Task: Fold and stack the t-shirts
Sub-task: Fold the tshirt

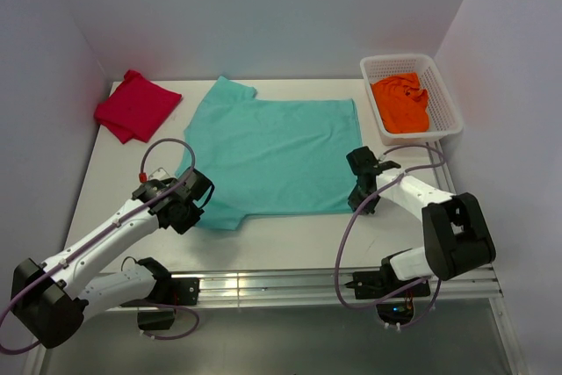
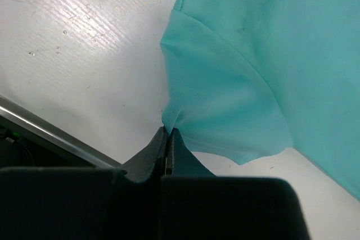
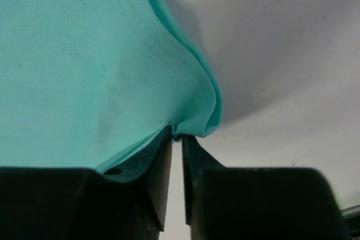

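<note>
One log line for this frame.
left pincer: shut on teal shirt sleeve | right pincer: shut on teal shirt hem | red shirt: folded | orange shirt: in basket

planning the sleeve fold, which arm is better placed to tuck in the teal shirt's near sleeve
Left: the left gripper is shut on the teal t-shirt at its near sleeve; the right gripper pinches the hem corner opposite.

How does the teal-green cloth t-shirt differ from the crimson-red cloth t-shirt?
The teal-green cloth t-shirt lies spread flat mid-table; the crimson-red cloth t-shirt is folded at the far left corner. The teal-green one covers far more of the white table than the red one. The left gripper pinches its near sleeve, the right gripper its near hem corner; nothing touches the red one. Both are plain, solid-colour cloth.
</note>
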{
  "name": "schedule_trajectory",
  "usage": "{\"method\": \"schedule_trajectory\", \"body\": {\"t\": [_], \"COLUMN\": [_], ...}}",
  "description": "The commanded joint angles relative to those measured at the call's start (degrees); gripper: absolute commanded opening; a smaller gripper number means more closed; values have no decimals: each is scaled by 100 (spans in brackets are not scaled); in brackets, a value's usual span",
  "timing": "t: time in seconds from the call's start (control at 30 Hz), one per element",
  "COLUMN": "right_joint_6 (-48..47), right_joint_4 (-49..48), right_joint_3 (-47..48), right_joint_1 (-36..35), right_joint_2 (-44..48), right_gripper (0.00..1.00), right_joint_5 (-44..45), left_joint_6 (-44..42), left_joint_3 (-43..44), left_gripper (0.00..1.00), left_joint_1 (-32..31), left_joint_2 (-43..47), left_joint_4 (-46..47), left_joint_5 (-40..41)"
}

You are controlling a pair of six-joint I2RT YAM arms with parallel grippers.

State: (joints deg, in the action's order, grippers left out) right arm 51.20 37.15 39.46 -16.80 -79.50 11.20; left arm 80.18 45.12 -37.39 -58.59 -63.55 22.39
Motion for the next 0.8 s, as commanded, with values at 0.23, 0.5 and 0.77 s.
{"method": "schedule_trajectory", "body": {"t": [0.23,0.5,0.77], "right_joint_6": [-189,-137,30], "right_joint_4": [741,627,302], "right_joint_3": [510,352,-140], "right_joint_1": [80,98,106], "right_joint_2": [673,542,340], "right_gripper": [76,75,67], "right_joint_5": [488,506,453], "left_joint_6": [-38,-161,-231], "left_joint_3": [84,277,366], "left_gripper": [0,0,0], "left_joint_1": [-14,-14,-14], "left_joint_2": [111,-82,-127], "left_joint_4": [-44,-52,-122], "left_joint_5": [195,257,336]}}
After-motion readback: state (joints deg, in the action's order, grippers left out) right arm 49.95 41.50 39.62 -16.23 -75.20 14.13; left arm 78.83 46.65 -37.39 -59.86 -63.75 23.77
